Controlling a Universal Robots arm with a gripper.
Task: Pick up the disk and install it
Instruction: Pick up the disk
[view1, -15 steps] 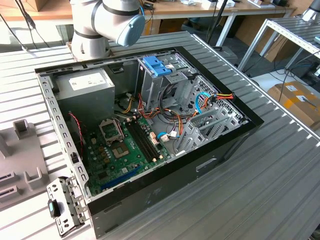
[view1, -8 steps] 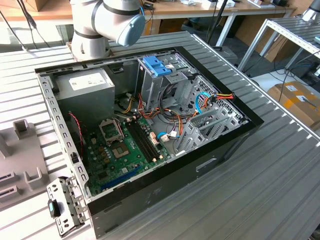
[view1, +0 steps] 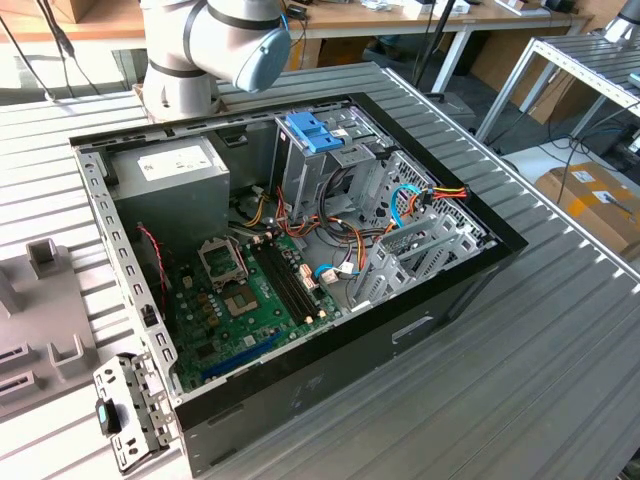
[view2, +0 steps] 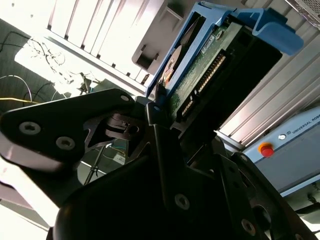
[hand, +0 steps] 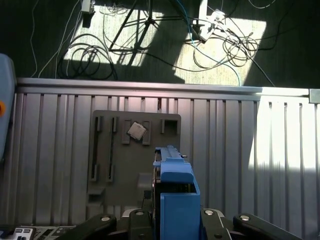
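Observation:
The disk (hand: 176, 186) has a dark body with bright blue rails and stands on edge between my fingers, high above the ribbed metal table (hand: 280, 150). In the second wrist view the disk (view2: 210, 65) shows its green circuit board and a row of connector pins. My gripper (hand: 175, 222) is shut on it, one black finger (view2: 152, 112) pressing its blue rail. The open computer case (view1: 470, 262) lies on the table in the exterior view, with a paler blue slotted tray (view1: 313, 130) on top of its drive cage.
A grey fixture plate (hand: 105, 150) carrying a small square chip (hand: 136, 131) lies on the table under the disk. The case holds a grey power supply (view1: 165, 170), a green motherboard (view1: 240, 300) and loose cables. A metal bracket (view1: 130, 410) lies by the case's near corner.

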